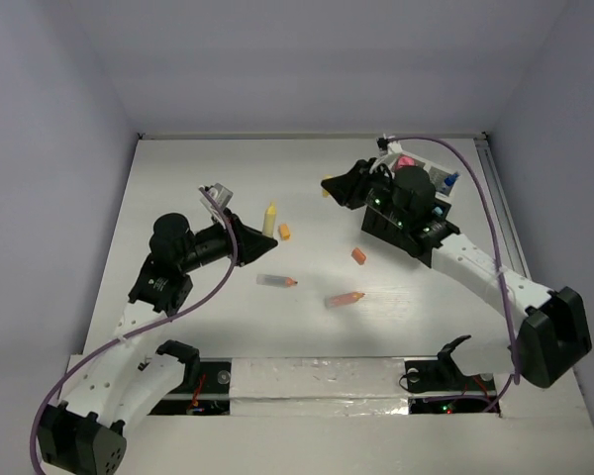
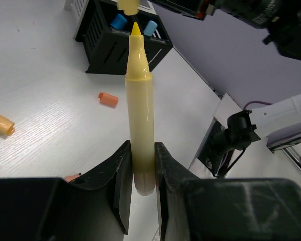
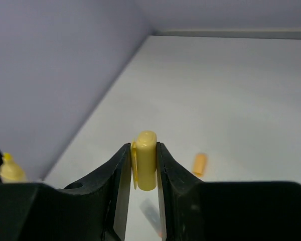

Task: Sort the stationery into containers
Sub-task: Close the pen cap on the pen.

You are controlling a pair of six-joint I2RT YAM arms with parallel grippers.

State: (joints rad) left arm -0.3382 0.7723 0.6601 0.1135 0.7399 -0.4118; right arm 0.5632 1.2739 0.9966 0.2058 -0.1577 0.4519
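My left gripper [image 1: 246, 231] is shut on the lower end of an uncapped yellow marker [image 1: 269, 219], which stands upright with its tip up; in the left wrist view [image 2: 142, 148] the marker [image 2: 139, 95] points toward the black divided box [image 2: 103, 55]. My right gripper [image 1: 339, 186] is shut on a yellow cap [image 1: 327, 183], shown between its fingers in the right wrist view [image 3: 142, 150]. The cap [image 3: 146, 159] hangs apart from the marker tip. Two light-blue pieces [image 2: 119, 21] stand in the box. A pink piece [image 1: 406, 161] shows behind the right arm.
Loose on the table: an orange cap [image 1: 284, 232] beside the marker, another orange cap [image 1: 358, 256], a clear orange-tipped pen [image 1: 276, 281] and an orange pen [image 1: 345, 299]. The right arm covers most of the box [image 1: 438, 203] at the back right. Walls enclose the table.
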